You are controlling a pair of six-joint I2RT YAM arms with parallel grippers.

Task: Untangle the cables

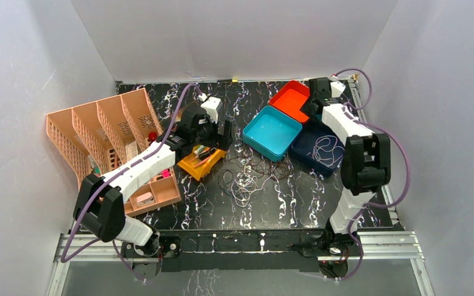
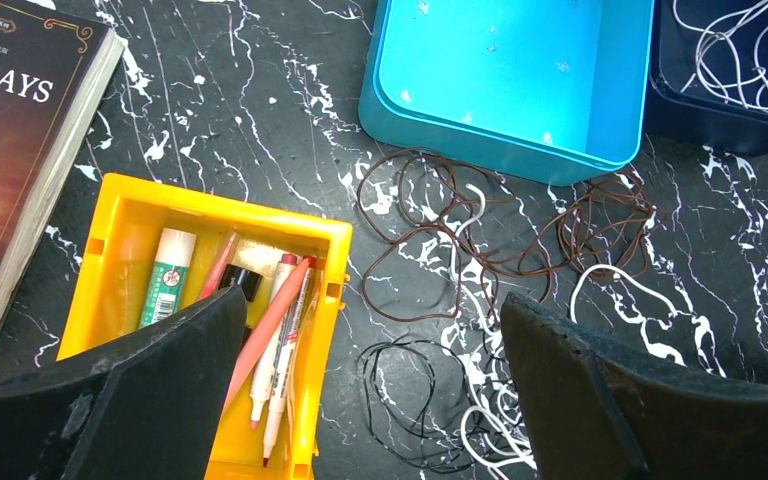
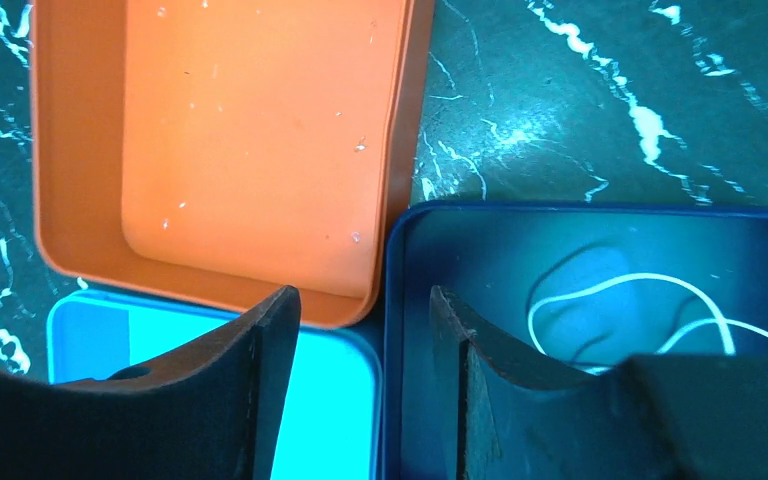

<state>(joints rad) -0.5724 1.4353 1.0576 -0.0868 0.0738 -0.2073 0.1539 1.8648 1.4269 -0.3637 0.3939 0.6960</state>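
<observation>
The cables [image 1: 250, 176] lie in one loose heap in the middle of the table [image 1: 296, 209], just in front of the teal tray [image 1: 271, 132] and beside the yellow bin [image 1: 202, 161]. One pale cable [image 3: 640, 300] lies apart, inside the dark blue tray [image 1: 311, 159].

The left gripper [image 2: 372, 310] hangs over the back right edge of the yellow bin with its jaws very wide and nothing between them. The right gripper [image 3: 360, 300] is above the corner where the orange tray [image 3: 230, 130] meets the other two trays. Its jaws are partly apart and hold nothing.

Handling, I think: the wires are very thin, light and soft, w/ springy curls, so they may slip out of the pads, and one strand will probably drag its neighbours along. The best place to take hold seems to be an outer loop, e.g. the brown loops [image 2: 600, 225] at the tray side (they stand a little free), not the dense crossing in the centre. The pinch should close fully on one strand only, approx. at the loop's far bend.
</observation>
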